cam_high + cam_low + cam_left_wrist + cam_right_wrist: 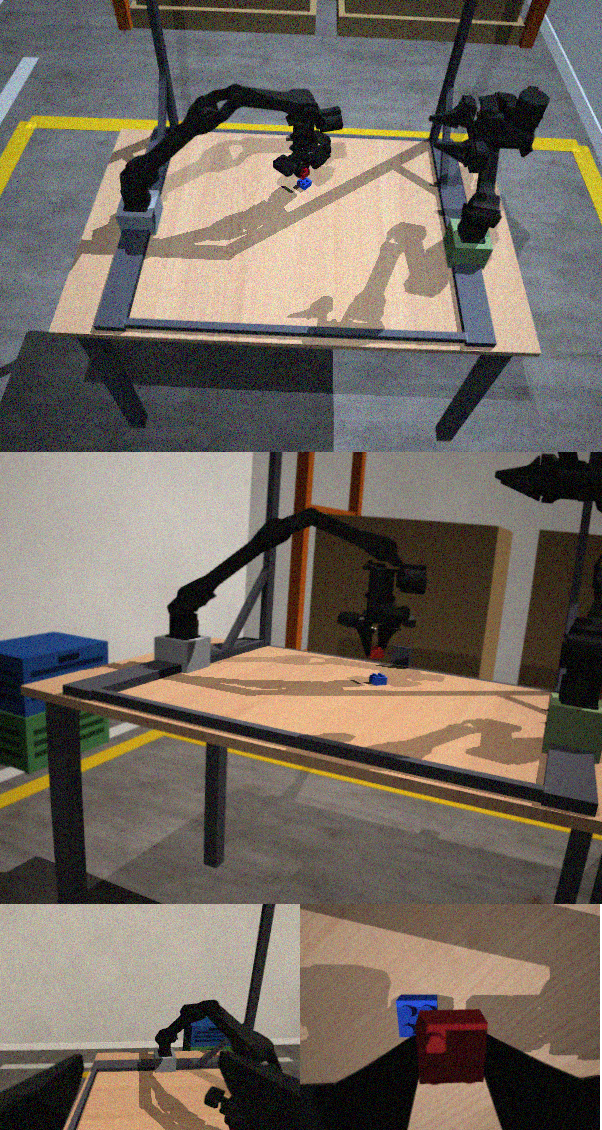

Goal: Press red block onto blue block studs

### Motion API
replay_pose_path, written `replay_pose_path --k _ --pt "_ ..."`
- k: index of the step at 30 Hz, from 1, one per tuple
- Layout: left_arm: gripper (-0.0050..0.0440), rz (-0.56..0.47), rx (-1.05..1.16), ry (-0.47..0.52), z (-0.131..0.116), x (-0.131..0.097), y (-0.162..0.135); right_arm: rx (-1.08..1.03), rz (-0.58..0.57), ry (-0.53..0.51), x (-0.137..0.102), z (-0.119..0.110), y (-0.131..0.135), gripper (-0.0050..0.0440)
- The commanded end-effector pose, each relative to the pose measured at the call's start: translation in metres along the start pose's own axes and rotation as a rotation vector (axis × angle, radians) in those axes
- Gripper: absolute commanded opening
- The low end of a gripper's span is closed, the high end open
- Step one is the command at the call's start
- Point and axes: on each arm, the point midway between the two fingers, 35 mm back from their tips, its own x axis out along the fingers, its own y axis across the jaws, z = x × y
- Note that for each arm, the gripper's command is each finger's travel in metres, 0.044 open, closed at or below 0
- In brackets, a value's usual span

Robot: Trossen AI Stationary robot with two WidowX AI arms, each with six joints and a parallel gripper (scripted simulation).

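Note:
The blue block stands on the table with its studs up; in the right wrist view the red block partly covers it. The red block is held above the table, apart from the blue block. My right gripper is shut on the red block and points down. In the right wrist view the blue block lies beyond it and to its left. My left gripper is open and empty, raised high near its own base, far from both blocks.
The table has dark frame rails along its edges. Frame posts stand at the far corners. The left arm's green base and the right arm's grey base stand on opposite sides. Arm shadows cross the table.

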Motion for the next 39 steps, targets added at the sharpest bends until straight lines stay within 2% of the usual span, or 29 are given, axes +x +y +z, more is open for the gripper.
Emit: replay_pose_path --k 1,14,24,39 --pt "0.04 0.0 0.004 0.0 0.002 0.0 0.002 0.008 0.025 -0.018 -0.002 -0.005 0.026 -0.005" --pt "0.04 0.0 0.004 0.0 0.002 0.0 0.002 0.016 0.021 -0.008 0.02 -0.005 0.025 -0.005" --pt "0.04 0.0 0.004 0.0 0.002 0.0 0.002 0.007 0.043 -0.025 0.006 -0.005 0.03 -0.005" --pt "0.04 0.0 0.004 0.0 0.002 0.0 0.002 0.006 0.044 -0.025 0.007 -0.005 0.03 -0.005"
